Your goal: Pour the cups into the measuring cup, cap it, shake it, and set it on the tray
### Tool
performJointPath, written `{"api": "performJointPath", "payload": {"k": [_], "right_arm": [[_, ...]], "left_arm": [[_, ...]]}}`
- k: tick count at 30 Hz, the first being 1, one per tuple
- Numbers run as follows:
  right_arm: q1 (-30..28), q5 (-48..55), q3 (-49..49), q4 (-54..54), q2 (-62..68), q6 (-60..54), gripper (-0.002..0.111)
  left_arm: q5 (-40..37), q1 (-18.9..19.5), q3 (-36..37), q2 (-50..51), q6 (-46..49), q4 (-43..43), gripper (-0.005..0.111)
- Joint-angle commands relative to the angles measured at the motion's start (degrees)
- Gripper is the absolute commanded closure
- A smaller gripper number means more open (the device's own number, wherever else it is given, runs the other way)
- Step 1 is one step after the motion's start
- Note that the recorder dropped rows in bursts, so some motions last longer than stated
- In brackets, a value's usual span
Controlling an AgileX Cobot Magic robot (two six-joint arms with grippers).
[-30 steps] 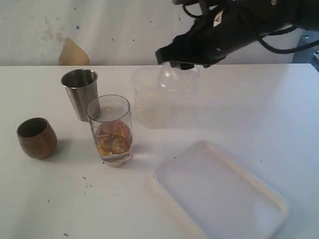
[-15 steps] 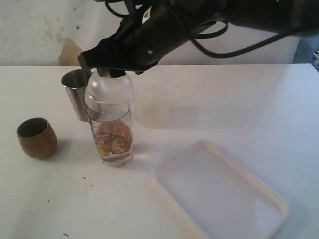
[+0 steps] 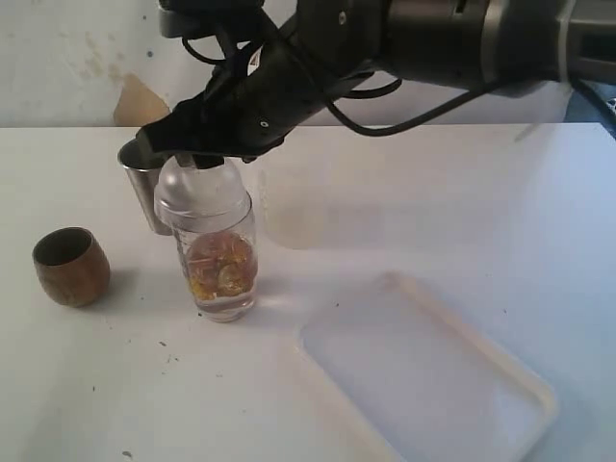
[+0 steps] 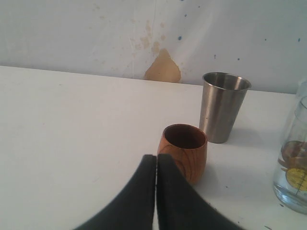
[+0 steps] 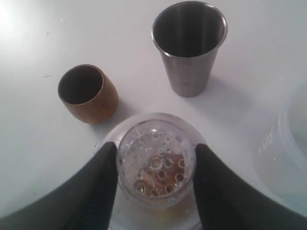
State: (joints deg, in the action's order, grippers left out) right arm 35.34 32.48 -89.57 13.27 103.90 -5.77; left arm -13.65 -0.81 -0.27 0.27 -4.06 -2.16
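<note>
The measuring cup (image 3: 219, 274) stands upright left of centre, holding amber and yellow contents. A clear dome lid (image 3: 202, 191) sits on its mouth, and my right gripper (image 3: 197, 154) is shut on that lid from above. In the right wrist view the fingers (image 5: 103, 177) press both sides of the lid (image 5: 156, 160). The brown wooden cup (image 3: 70, 266) and the steel tumbler (image 3: 146, 188) stand upright to the left. My left gripper (image 4: 156, 159) is shut on nothing, held high over the table, well away from the wooden cup (image 4: 183, 151). The white tray (image 3: 433, 385) lies at front right.
A frosted whitish container (image 3: 313, 202) stands behind and right of the measuring cup, under my right arm. The right arm reaches across from the upper right. A wall with a tan patch (image 3: 140, 101) closes off the back of the table.
My right gripper carried the dome lid from over the frosted container leftward to the measuring cup and lowered it onto its mouth. The cups and tray have not moved.
</note>
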Motion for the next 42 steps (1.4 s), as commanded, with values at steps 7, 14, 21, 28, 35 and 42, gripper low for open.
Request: {"api": "performJointPath", "payload": {"k": [7, 14, 21, 28, 35, 42], "right_arm": [[0.1, 0.3, -0.4, -1.3, -0.9, -4.3, 0.108], [0.1, 0.8, -0.6, -1.3, -2.6, -4.3, 0.108], [0.1, 2.6, -0.6, -4.5, -1.5, -4.3, 0.108], [0.1, 1.1, -0.6, -4.1, -1.0, -4.3, 0.108], [0.1, 0.6, -0.6, -4.1, 0.0, -4.3, 0.108], [0.1, 0.5, -0.6, -3.5, 1.1, -4.3, 0.108]], "left_arm": [[0.2, 0.1, 0.3, -0.3, 0.0, -0.3, 0.106], [0.2, 0.1, 0.3, -0.3, 0.0, -0.3, 0.106], [0.2, 0.1, 0.3, -0.3, 0.1, -0.3, 0.106], [0.2, 0.1, 0.3, -0.3, 0.1, -0.3, 0.106], [0.2, 0.1, 0.3, -0.3, 0.1, -0.3, 0.106], [0.2, 0.1, 0.3, -0.3, 0.1, -0.3, 0.106]]}}
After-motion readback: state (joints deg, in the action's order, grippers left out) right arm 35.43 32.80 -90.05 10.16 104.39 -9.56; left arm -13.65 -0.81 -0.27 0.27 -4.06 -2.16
